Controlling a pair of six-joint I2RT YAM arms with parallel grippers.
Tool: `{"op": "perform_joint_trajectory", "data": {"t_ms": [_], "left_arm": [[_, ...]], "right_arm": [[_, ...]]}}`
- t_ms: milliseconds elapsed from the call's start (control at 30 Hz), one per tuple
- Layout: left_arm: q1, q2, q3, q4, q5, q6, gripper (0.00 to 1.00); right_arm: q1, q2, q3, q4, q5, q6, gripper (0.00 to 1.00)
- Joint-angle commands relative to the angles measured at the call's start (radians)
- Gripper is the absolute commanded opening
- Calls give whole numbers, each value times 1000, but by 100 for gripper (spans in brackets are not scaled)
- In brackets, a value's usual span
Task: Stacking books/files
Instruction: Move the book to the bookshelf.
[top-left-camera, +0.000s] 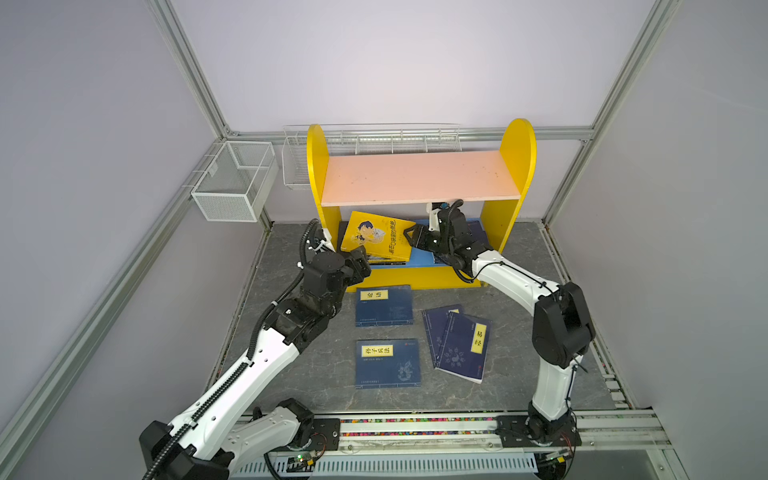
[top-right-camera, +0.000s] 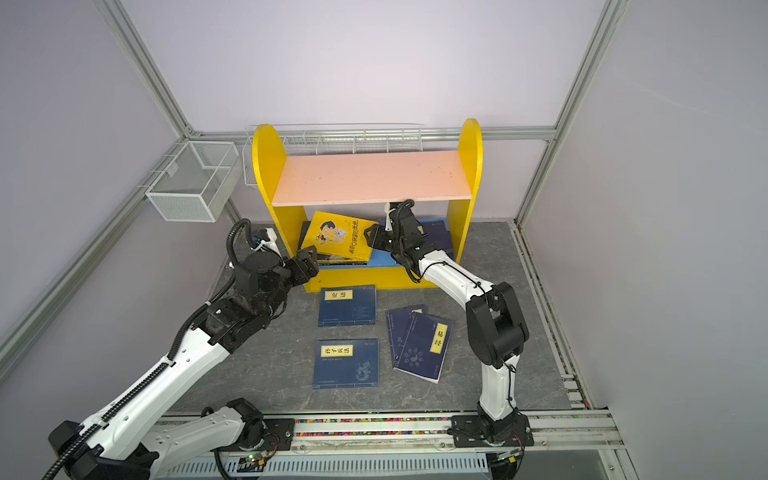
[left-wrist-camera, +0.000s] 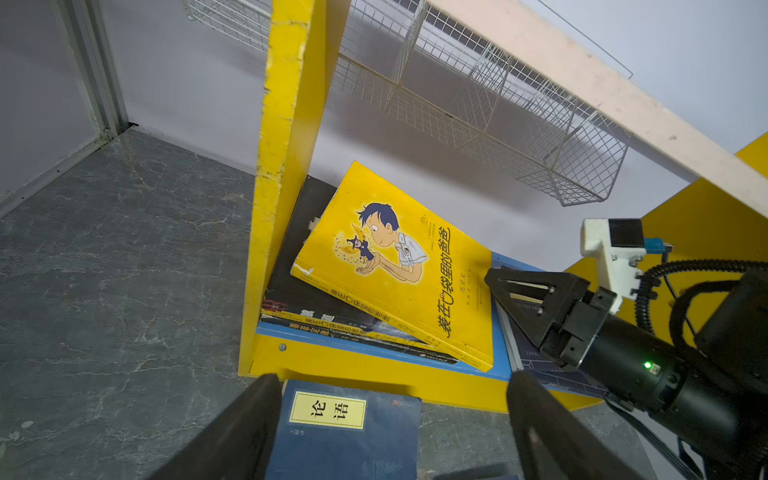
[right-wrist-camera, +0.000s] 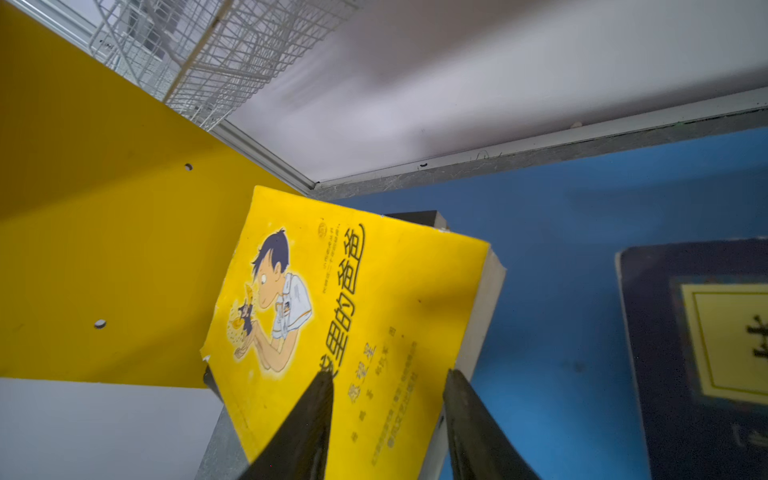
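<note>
A yellow book with a cartoon boy (top-left-camera: 374, 239) (left-wrist-camera: 399, 266) (right-wrist-camera: 332, 299) tilts over a short stack of dark and yellow books (left-wrist-camera: 332, 316) on the shelf's blue lower board (top-left-camera: 419, 261). My right gripper (top-left-camera: 410, 239) (right-wrist-camera: 390, 373) is shut on that book's right edge, one finger on the cover and one behind the pages. My left gripper (top-left-camera: 360, 259) (left-wrist-camera: 397, 376) hangs open in front of the shelf's lower left, above a navy book (left-wrist-camera: 345, 432) (top-left-camera: 384, 305). Another navy book (top-left-camera: 387, 363) and an overlapping navy pair (top-left-camera: 463, 347) lie on the table.
The yellow shelf's pink top board (top-left-camera: 419, 176) hangs just over the right wrist. More navy books lie on the lower board under the right arm. A white mesh basket (top-left-camera: 235, 180) hangs on the left wall and a wire rack (top-left-camera: 374, 137) on the back wall.
</note>
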Motion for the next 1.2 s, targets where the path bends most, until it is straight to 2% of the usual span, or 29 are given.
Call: {"op": "perform_joint_trajectory", "data": {"t_ms": [0, 233, 600, 867, 1033, 1167], "left_arm": [[7, -21, -8, -29, -28, -15, 86], [6, -22, -13, -29, -33, -20, 86], [6, 1, -10, -31, -14, -32, 85], [8, 18, -13, -21, 14, -42, 85], [7, 29, -13, -23, 19, -40, 84], [8, 31, -15, -26, 21, -29, 84]], "right_arm": [[-31, 36, 25, -35, -7, 19, 48], [-39, 94, 88, -44, -42, -17, 48], [-40, 201, 242, -44, -193, -97, 47], [-8, 214, 252, -9, -181, -42, 49], [22, 189, 209, 44, -138, -11, 51], [26, 134, 167, 52, -71, -39, 54]]}}
